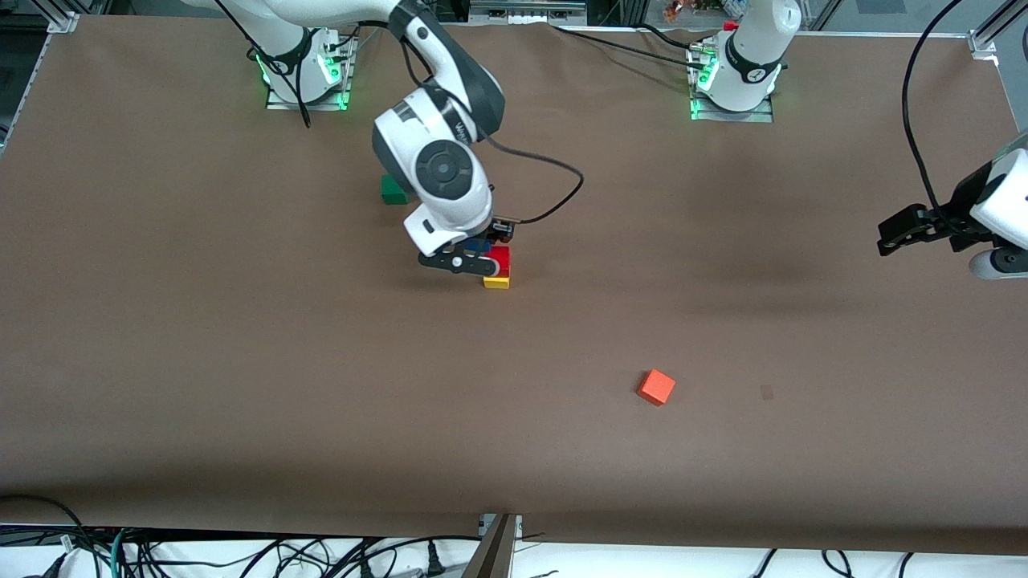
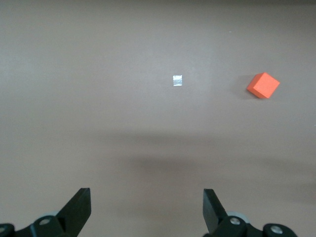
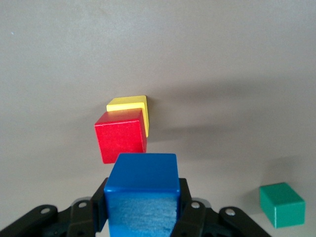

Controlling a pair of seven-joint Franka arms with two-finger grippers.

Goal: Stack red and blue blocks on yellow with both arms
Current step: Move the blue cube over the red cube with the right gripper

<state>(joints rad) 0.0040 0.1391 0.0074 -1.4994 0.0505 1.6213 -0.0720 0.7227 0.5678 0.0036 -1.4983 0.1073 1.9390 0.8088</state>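
The green cube sits toward the right arm's end of the brown table, farther from the front camera than the stack. It is not part of the job.

Next comes the right gripper. Its two black fingers are pinching the blue block on two flat sides. It is up in the air, right by the stack. I think the blue block is not resting on the stack yet.

The red block sits on the yellow block. In the right wrist view the red one looks a bit off to one side of the yellow one, not lined up.

All the blocks are small cubes with flat faces and sharp edges. They look dull, not shiny, so they should not slip much. They look hard and light, and I guess a squeeze will not hurt them. The best place to hold one is two flat sides across from each other. The stack may tip easily, so the blue block should go down softly and flat.

The orange cube lies alone, nearer the front camera, turned at a slant.

The left gripper waits over the left arm's end of the table. Its fingers are spread wide and hold nothing.
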